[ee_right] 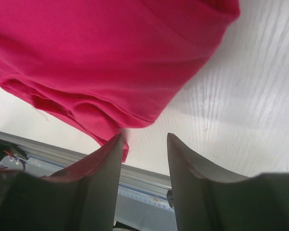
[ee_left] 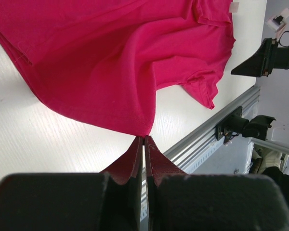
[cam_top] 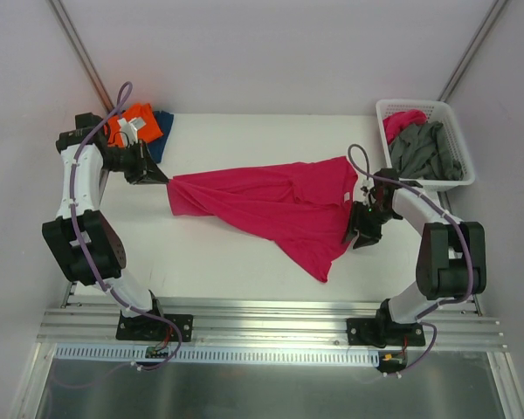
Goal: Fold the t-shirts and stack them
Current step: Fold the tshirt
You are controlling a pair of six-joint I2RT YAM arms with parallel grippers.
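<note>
While both arms reach in from the sides, we see the pink t-shirt (cam_top: 271, 201) lying spread across the table (cam_top: 227, 262).
From above, our left gripper (cam_top: 157, 177) is bent over the shirt's left tip and our right gripper (cam_top: 360, 236) sits low at its right side. There is bare table in front. Our left wrist view shows the fingers (ee_left: 130, 163) squeezed on the hem. Our right wrist view shows the fingers (ee_right: 106, 163) apart, holding nothing, with the shirt's edge beside one.

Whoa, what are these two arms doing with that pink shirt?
The left claw is pinched shut on one end of the pink shirt, which lies rumpled on the table. The right claw stands open at the shirt's other side, holding nothing. An orange shirt and a blue one sit in the far left corner; grey ones lie in the basket.
</note>
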